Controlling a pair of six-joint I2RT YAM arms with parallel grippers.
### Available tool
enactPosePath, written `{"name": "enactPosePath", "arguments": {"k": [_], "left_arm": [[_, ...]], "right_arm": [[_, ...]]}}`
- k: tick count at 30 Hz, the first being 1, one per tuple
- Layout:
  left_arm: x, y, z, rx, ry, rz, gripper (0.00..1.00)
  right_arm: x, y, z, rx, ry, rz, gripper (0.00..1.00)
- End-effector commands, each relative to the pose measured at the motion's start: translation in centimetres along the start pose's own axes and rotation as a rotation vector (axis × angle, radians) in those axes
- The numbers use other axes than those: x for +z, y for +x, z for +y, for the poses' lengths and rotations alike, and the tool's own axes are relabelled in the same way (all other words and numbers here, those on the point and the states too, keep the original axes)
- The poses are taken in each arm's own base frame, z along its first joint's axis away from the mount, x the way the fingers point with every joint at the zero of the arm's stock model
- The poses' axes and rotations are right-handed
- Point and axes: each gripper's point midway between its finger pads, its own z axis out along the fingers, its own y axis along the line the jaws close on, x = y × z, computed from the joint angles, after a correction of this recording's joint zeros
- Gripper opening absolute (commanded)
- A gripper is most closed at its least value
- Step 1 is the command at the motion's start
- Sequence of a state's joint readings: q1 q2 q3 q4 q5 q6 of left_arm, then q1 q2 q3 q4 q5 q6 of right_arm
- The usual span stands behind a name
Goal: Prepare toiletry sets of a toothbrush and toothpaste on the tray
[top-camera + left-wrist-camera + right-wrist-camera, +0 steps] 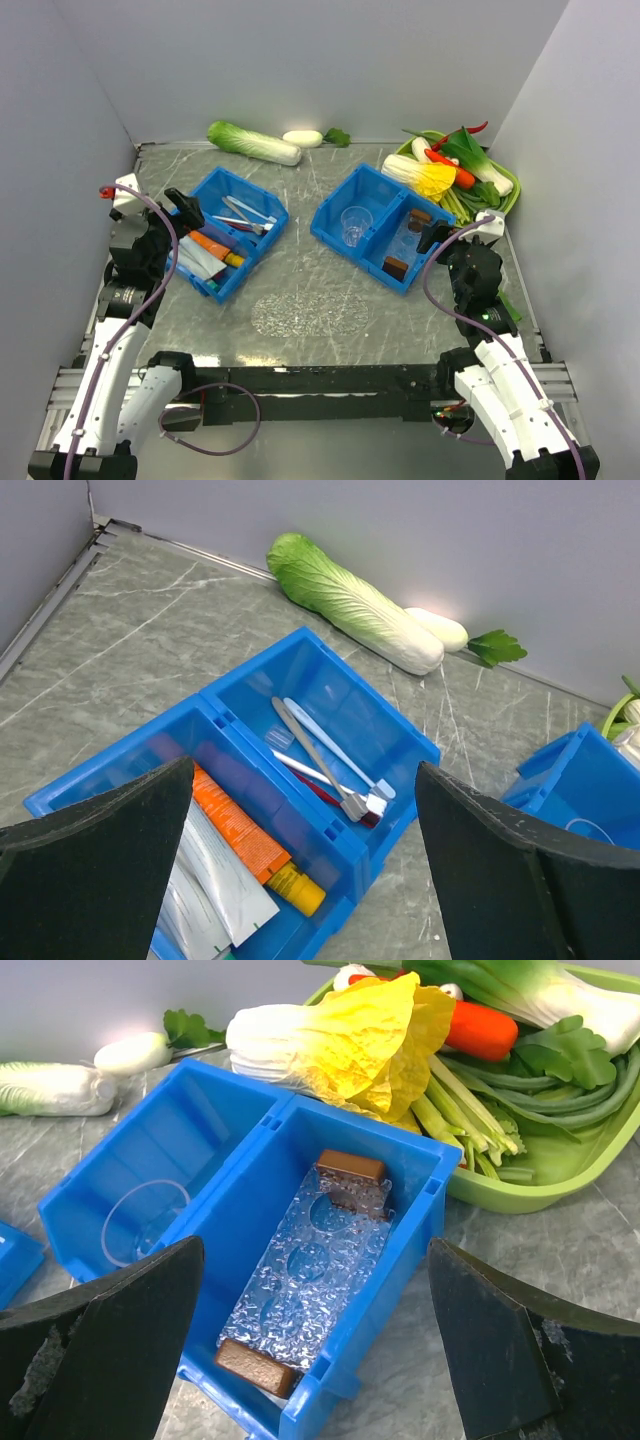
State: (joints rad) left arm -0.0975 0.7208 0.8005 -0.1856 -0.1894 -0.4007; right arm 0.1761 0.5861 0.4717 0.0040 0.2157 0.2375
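Note:
The clear oval tray (pixel 310 313) lies bare on the table in front of the two arms. Several toothbrushes (pixel 320 762) lie in the far compartment of the left blue bin (pixel 228 232). Toothpaste tubes fill its near compartment, among them an orange one (pixel 238 830) and a silver one (pixel 212 880). My left gripper (pixel 310 880) hangs open above this bin's left edge, holding nothing. My right gripper (pixel 315 1360) is open too, over the right blue bin (pixel 290 1140), and is empty.
The right bin holds a clear cup (pixel 145 1225) and a bumpy clear piece with brown ends (pixel 305 1270). A green tray of vegetables (pixel 505 185) stands at the back right. A napa cabbage (pixel 252 142) and a white radish (pixel 302 138) lie along the back wall.

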Motion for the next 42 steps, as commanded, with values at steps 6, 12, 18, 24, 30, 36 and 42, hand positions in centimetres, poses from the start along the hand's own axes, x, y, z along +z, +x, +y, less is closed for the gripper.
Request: {"name": "enactPosePath", "arguments": {"k": [6, 12, 18, 24, 30, 36, 42], "left_arm": [[-0.1, -1.3, 0.5, 0.006, -0.036, -0.046, 0.96], [-0.1, -1.3, 0.7, -0.004, -0.045, -0.045, 0.97], [0.3, -1.8, 1.7, 0.006, -0.107, -0.068, 0.96], [1.4, -4.6, -0.6, -0.013, -0.040, -0.121, 0.97], [3.7, -4.1, -8.2, 0.054, 0.146, -0.069, 0.92], [5.7, 0.0, -15.9, 0.109, 0.387, 0.091, 0.94], [6.3, 5.9, -16.0, 0.059, 0.430, 0.228, 0.94]], "right_arm": [[0.1, -2.3, 0.7, 0.011, -0.014, -0.039, 1.00], [-0.3, -2.8, 0.9, 0.016, -0.030, -0.057, 1.00], [-0.7, -2.9, 2.0, -0.021, -0.090, -0.012, 0.98], [-1.2, -3.6, 3.5, -0.052, -0.140, 0.106, 0.87], [-1.6, -3.4, 6.2, -0.105, -0.210, 0.207, 0.76], [-1.7, -1.2, 10.4, -0.225, -0.281, 0.319, 0.70], [-0.2, 1.0, 15.2, -0.295, -0.432, 0.406, 0.65]]}}
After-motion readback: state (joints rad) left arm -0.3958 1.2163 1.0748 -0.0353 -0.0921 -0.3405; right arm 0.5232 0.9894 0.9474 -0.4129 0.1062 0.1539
